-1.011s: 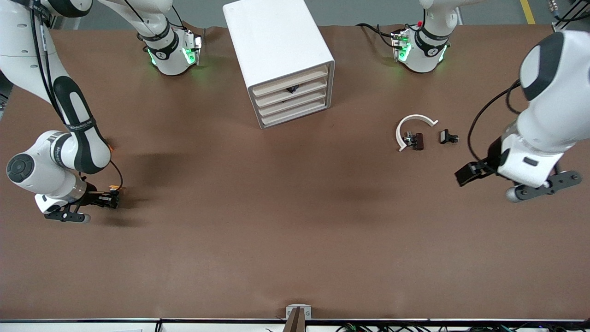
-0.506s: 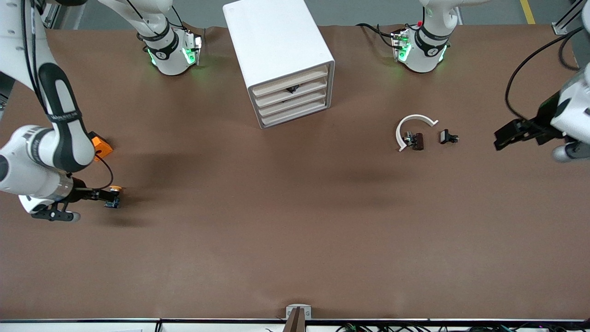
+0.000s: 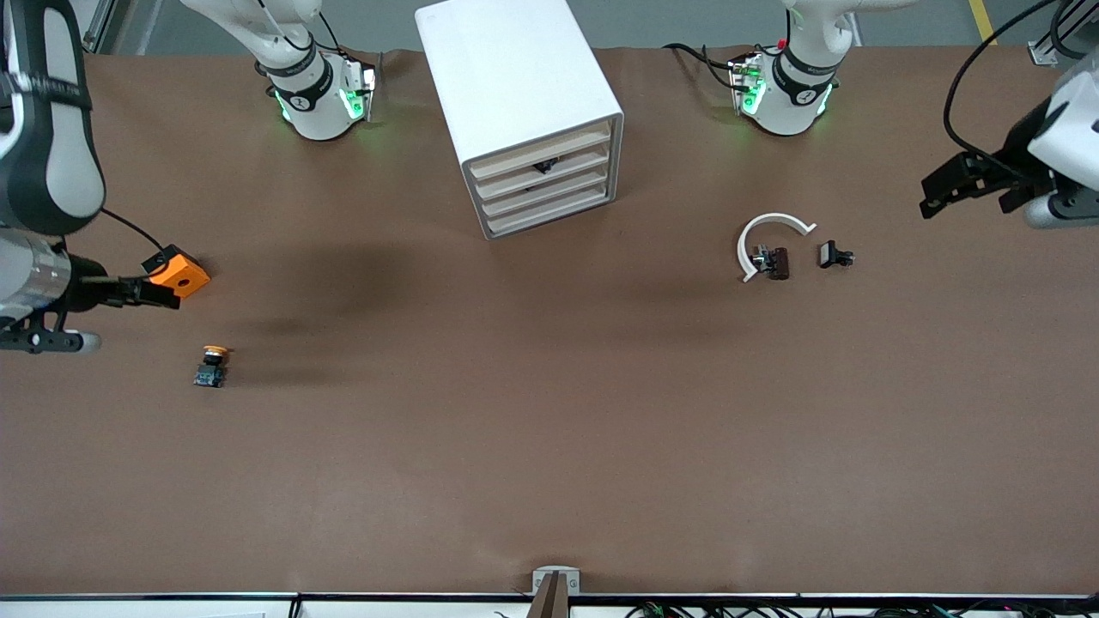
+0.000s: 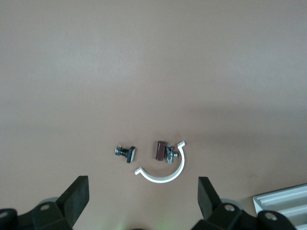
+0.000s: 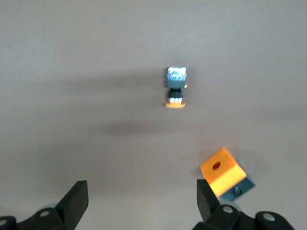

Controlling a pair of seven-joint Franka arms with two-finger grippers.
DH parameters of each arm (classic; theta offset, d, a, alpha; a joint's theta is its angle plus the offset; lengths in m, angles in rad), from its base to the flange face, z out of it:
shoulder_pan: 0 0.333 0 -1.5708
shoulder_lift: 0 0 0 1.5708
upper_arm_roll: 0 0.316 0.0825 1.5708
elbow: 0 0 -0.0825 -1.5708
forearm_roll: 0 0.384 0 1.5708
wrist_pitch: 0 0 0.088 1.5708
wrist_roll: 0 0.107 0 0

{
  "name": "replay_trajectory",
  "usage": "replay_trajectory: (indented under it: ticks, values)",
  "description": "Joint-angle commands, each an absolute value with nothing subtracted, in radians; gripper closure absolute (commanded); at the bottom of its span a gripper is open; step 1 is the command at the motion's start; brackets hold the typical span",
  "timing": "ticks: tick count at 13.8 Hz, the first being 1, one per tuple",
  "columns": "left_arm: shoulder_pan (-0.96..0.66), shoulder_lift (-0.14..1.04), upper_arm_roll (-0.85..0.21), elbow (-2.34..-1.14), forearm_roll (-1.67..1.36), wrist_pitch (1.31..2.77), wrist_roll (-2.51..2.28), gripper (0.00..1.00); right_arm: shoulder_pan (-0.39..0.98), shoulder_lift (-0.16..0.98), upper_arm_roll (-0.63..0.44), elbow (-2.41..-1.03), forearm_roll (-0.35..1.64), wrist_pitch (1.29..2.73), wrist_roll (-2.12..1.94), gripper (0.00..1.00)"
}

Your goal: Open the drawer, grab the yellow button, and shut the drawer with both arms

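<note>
The white cabinet [image 3: 515, 86] stands between the two arm bases, and its uppermost drawer [image 3: 541, 148] is shut, level with the three below. The button [image 3: 211, 366], black-bodied with an orange cap, lies free on the table toward the right arm's end; the right wrist view shows the button [image 5: 176, 89] too. My right gripper [image 3: 159, 279] hangs open and empty above the table beside the orange block, its fingers wide apart [image 5: 142, 191]. My left gripper [image 3: 938, 196] is open and empty in the air at the left arm's end [image 4: 143, 189].
An orange square block with a hole [image 3: 179, 273] [image 5: 223, 171] lies farther from the front camera than the button. A white C-shaped ring [image 3: 768, 233] [image 4: 165, 171] and small dark clip parts [image 3: 834, 255] [image 4: 125, 152] lie toward the left arm's end.
The right gripper opened, left the button on the table, then rose and drew back toward the table's end. The left arm swung up and outward toward its own end.
</note>
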State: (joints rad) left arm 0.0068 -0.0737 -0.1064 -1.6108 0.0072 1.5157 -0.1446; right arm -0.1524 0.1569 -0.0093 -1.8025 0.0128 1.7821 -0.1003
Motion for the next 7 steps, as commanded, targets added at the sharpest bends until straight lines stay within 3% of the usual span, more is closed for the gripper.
replay_trajectory:
  ticks: [1, 7]
  values:
    - [-0.021, -0.166, -0.092, -1.712, -0.003, 1.539, -0.129, 0.00, -0.100, 0.071, -0.011, -1.835, -0.006, 1.718, -0.012, 0.00]
    - [-0.014, -0.156, -0.091, -1.691, 0.003, 1.503, -0.129, 0.00, -0.097, -0.009, -0.011, -1.764, -0.020, 1.611, -0.023, 0.00]
